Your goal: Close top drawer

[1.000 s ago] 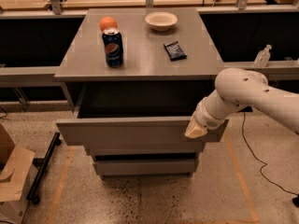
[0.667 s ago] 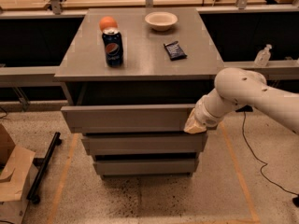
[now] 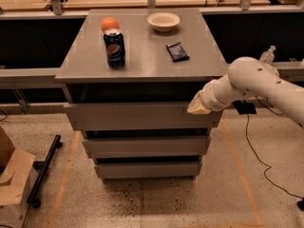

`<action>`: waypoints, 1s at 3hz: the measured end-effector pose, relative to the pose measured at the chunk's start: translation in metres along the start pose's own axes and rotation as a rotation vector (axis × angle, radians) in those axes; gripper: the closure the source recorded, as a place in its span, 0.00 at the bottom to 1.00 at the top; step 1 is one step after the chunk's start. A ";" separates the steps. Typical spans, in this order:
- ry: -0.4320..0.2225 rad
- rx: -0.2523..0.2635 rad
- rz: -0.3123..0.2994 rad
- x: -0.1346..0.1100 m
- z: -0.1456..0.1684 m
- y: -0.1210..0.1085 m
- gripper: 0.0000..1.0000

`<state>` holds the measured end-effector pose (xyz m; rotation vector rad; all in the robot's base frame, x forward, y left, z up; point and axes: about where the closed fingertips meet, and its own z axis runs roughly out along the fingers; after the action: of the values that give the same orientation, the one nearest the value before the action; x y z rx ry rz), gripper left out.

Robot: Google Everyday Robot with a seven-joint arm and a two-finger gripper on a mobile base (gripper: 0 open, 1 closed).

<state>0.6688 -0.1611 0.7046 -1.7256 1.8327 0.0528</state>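
The top drawer [image 3: 133, 117] stands slightly proud under the counter's [image 3: 147, 65] front edge. The gripper [image 3: 198, 106] rests against the drawer's front near the right corner; its opening cannot be told. Such an off-centre push may skew and jam the drawer, or jolt the Pepsi can [image 3: 114, 49].

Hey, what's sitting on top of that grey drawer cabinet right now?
A Pepsi can, an orange behind it with its lower part covered by the can, a bowl and a dark snack packet. The gripper is at the right end of the top drawer front.
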 end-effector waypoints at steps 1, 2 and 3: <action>-0.028 0.035 -0.010 0.003 0.002 0.003 1.00; -0.045 0.043 0.003 0.006 0.012 0.007 1.00; -0.064 0.055 0.024 0.012 0.016 0.009 1.00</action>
<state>0.6678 -0.1636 0.6829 -1.6458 1.7921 0.0664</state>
